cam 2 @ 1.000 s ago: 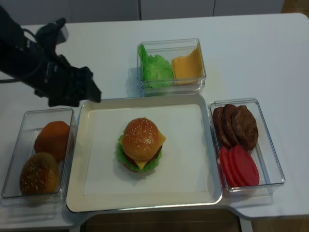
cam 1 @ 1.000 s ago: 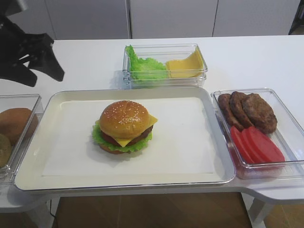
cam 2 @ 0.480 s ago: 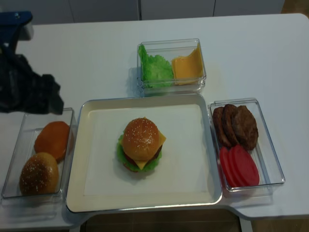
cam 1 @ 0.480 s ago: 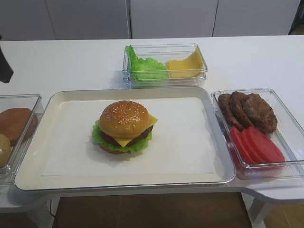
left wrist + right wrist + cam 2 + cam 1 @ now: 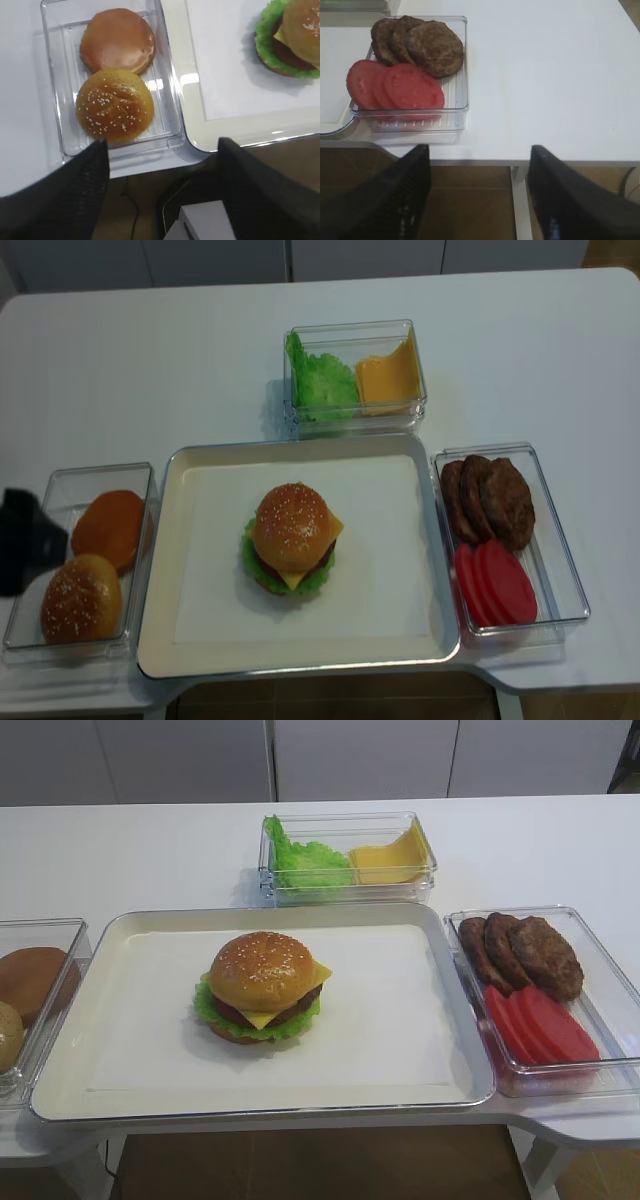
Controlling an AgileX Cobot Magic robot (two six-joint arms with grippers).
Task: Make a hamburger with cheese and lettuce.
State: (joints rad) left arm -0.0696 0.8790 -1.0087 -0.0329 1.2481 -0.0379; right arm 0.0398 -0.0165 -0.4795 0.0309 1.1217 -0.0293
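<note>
The hamburger (image 5: 262, 985) stands a little left of centre on the tray (image 5: 66, 1055), topped by a sesame bun. A corner of the cheese (image 5: 321, 973) juts out on its right, and the lettuce (image 5: 213, 1013) frills out below the patty. The second high view shows the hamburger (image 5: 292, 538) too, and it sits at the top right of the left wrist view (image 5: 292, 37). My left gripper (image 5: 161, 152) is open and empty over the table's front edge, just before the bun box. My right gripper (image 5: 479, 152) is open and empty off the front edge, near the patty box.
A clear box (image 5: 60, 476) on the left holds a plain brown bun (image 5: 110, 528) and a sesame bun (image 5: 82, 598). A dark part of my left arm (image 5: 20, 540) shows beside it. The back box (image 5: 345, 880) holds green leaves and orange-yellow slices. The right box (image 5: 610, 980) holds patties and tomato slices.
My left arm has drawn back from the table's back left toward the front left and has left the first high view. The hamburger has not moved.
</note>
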